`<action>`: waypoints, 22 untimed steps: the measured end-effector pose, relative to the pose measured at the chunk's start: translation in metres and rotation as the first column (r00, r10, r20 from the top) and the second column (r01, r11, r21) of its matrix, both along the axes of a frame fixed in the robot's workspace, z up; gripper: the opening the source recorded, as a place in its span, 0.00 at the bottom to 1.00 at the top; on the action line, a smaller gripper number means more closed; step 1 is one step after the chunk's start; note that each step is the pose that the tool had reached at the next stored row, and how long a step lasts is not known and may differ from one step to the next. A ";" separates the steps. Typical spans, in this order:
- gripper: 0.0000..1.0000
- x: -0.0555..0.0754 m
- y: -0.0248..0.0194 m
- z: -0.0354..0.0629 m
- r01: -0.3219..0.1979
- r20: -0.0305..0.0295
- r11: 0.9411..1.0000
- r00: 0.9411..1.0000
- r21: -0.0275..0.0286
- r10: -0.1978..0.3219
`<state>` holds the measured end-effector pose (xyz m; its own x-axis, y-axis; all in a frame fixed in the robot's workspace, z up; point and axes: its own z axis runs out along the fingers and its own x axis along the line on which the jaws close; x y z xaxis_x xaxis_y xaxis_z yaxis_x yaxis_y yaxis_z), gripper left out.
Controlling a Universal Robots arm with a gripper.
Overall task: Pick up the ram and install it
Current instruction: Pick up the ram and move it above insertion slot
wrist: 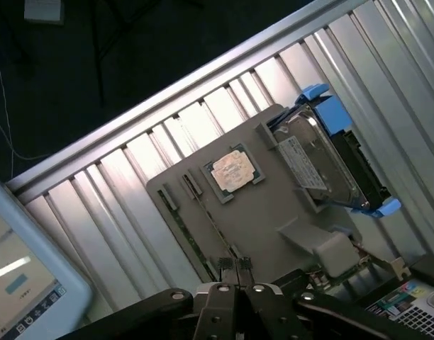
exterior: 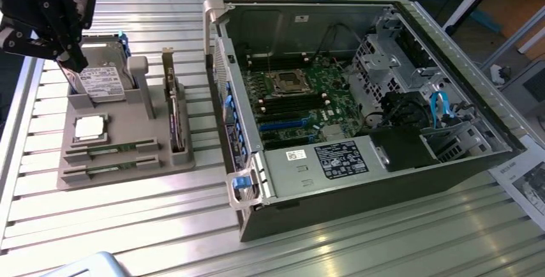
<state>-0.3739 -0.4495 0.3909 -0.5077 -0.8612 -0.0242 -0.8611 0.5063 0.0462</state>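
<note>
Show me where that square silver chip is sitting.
The square silver chip lies flat on the grey holder, at the exterior view's left, between the upright hard drive and the green ram sticks.

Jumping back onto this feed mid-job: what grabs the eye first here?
The open computer case lying on its side takes the middle and the exterior view's right, its motherboard exposed. At the exterior view's left a grey holder tray carries a hard drive, a silver processor and the ram sticks; the shut gripper hangs above that tray.
</note>
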 end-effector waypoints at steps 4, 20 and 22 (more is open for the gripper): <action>0.10 0.000 0.0000 0.0000 -0.074 0.000 0.997 0.997 0.000 0.074; 0.10 0.000 -0.0001 0.0000 -0.320 0.000 0.947 0.947 0.000 0.320; 0.10 0.000 -0.0001 0.0000 -0.360 0.000 0.933 0.933 0.000 0.360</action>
<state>-0.3738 -0.4496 0.3909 -0.1641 -0.9862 -0.0241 -0.9856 0.1629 0.0461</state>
